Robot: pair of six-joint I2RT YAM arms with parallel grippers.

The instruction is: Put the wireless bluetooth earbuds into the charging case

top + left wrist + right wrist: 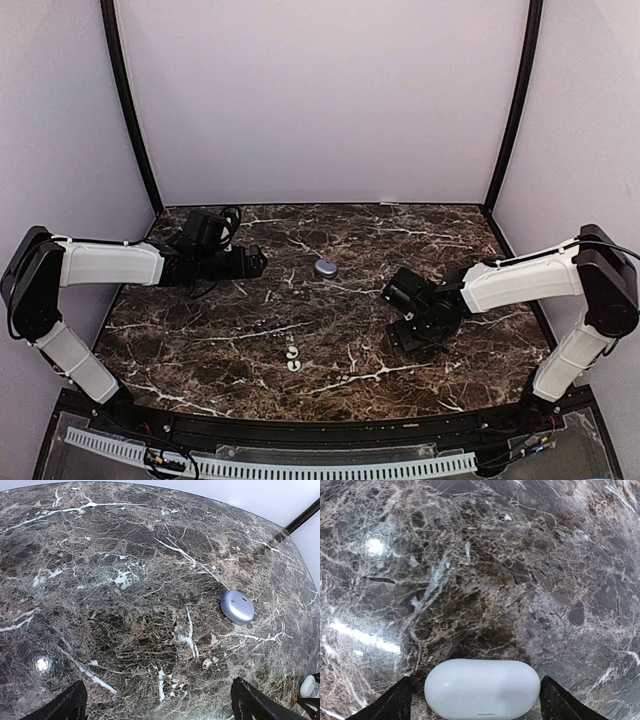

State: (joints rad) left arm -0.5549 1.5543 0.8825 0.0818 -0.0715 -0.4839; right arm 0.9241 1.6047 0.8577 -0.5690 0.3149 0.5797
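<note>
The lavender charging case (pixel 326 268) lies shut on the marble table, back of centre; it also shows in the left wrist view (pixel 237 606). The two white earbuds (pixel 292 358) lie side by side nearer the front, apart from the case. My left gripper (pixel 258 263) is open and empty (pixel 162 707), a short way left of the case. My right gripper (pixel 405 318) is right of the earbuds, its jaws open to either side of a white oval charging case that rests on the table; a small gap shows at the left finger.
The dark marble table (pixel 200 330) ends at a black rim in front, with pale walls on three sides. A white rounded thing (pixel 307 685) shows at the right edge of the left wrist view; I cannot tell what it is.
</note>
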